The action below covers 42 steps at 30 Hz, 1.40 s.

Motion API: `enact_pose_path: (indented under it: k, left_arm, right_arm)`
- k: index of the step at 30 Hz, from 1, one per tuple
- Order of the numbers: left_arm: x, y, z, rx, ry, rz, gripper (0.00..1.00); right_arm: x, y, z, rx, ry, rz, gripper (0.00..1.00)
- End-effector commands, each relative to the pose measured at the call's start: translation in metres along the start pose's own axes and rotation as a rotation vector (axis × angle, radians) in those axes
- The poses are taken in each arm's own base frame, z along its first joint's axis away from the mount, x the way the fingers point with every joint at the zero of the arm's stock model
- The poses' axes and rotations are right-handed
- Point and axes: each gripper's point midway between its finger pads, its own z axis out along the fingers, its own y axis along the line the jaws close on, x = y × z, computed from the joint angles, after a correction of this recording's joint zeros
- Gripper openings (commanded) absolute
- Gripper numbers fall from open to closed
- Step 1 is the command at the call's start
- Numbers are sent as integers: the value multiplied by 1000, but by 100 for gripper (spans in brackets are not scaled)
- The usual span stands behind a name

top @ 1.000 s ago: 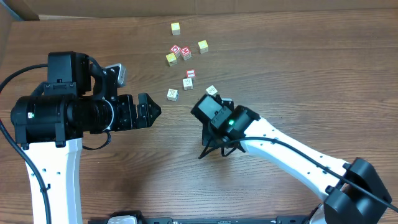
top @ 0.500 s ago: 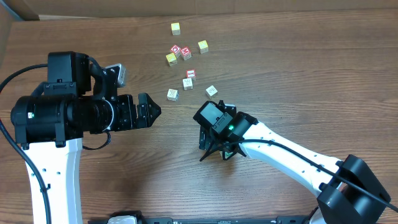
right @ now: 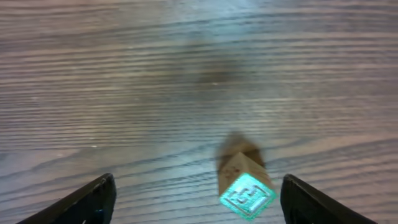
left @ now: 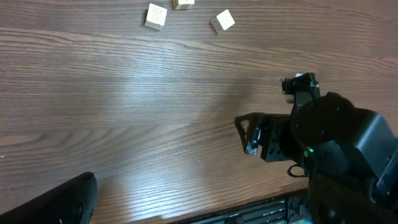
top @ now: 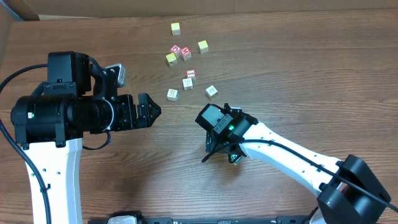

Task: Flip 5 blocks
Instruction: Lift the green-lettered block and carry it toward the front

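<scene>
Currently my right pincer [right: 199,198] stands wide open, gripping nothing. Below its fingers, toward five o'clock, a green-faced block [right: 247,190] sits tilted on the table [right: 124,74].

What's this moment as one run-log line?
right claw: open | green-faced block: on the table below its jaws, ungripped | left claw: open, empty

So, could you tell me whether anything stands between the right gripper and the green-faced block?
Nothing visible does. The green-faced block sits on the table below the open fingers of the right gripper, touching neither. The nearest other block lies well apart.
</scene>
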Motion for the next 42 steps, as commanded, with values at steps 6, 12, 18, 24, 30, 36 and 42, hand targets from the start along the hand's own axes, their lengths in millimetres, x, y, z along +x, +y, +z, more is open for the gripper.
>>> enact_pose_path:
  k: [6,12,18,24,30,36,42]
  left_arm:
    - [-5,-1,-4,-1,-21,5,100]
    - [-5,-1,-4,-1,-21,5,100]
    - [-5,-1,-4,-1,-21,5,100]
    - [-6,-1,-4,-1,-22,5,100]
    - [-6,-1,-4,-1,-22,5,100]
    - [-5,-1,-4,-1,-21,5,100]
    - [-6,-1,-4,-1,-22,5,100]
  right_arm:
    - [34,-21,27,37,105,30,90]
    - [35,-18,32,16,106,33,66]
    - [30,-12,33,-11,85,35,51]
    - [16,5,33,-77,27,39,50]
    - [17,5,33,-78,31,39,55]
    - [32,3,32,-79,108,34,56]
    - [35,1,32,-72,117,32,43]
